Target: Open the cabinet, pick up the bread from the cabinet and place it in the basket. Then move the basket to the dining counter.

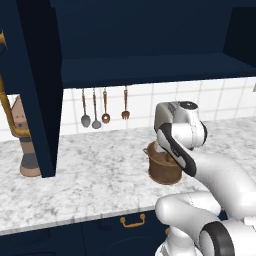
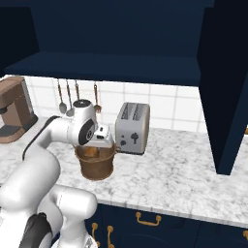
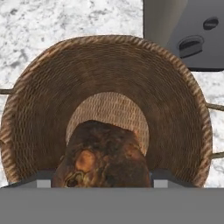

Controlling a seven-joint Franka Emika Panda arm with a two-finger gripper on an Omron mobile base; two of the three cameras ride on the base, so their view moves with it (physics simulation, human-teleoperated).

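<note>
The claw (image 3: pixel 100 183) grasps the bread (image 3: pixel 103 155) between its two tips, directly above the mouth of the basket (image 3: pixel 43 113). The basket stands on the marble counter (image 2: pixel 184 179), just beside the toaster (image 2: pixel 131 128), below the opened cabinet (image 1: pixel 150 45).

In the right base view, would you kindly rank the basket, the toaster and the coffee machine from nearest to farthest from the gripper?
1. basket, directly under the gripper.
2. toaster, just to its right.
3. coffee machine, far left by the wall.
</note>
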